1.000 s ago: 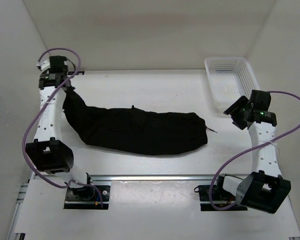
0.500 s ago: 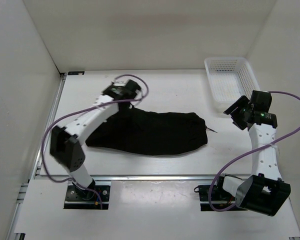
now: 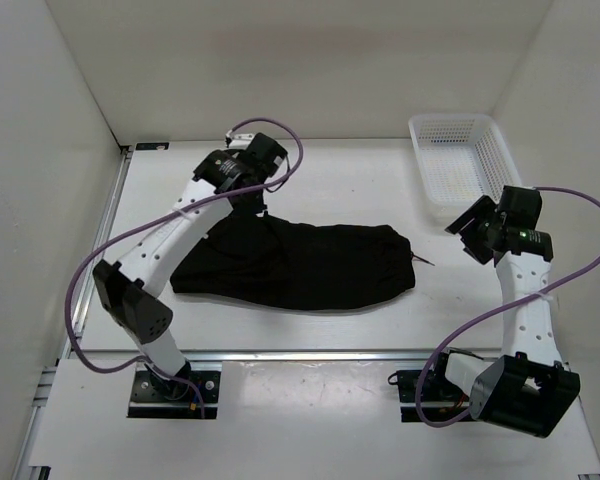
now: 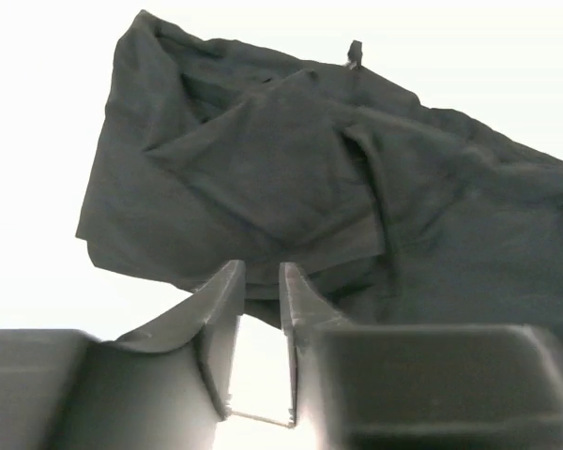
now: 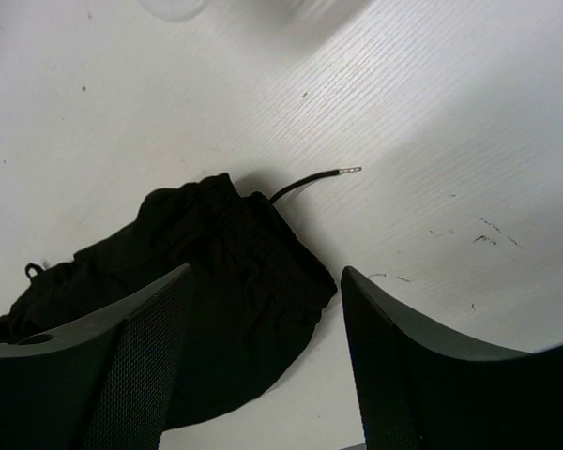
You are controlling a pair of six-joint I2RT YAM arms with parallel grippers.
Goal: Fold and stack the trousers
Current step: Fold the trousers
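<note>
Plain black soft-fabric trousers (image 3: 310, 268) lie lengthwise on the white tabletop (image 3: 360, 175). Your left hand (image 4: 258, 272), nearly closed high above the folded leg, pinches no cloth. Lay it flat, edges matched; your spread right hand (image 5: 265, 281) can pin the waist.

Bare table (image 3: 330, 170) around trousers (image 3: 300, 265) — basket (image 3: 420, 165) far right

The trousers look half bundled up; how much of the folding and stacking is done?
Early days. Done: one leg end lies doubled over the trousers, though loosely bunched. In hand: the left gripper hovers high above that fold, fingers nearly closed; it pinches no fabric. The right gripper hangs open above the drawstring end. Left: neat folds and stacking.
</note>
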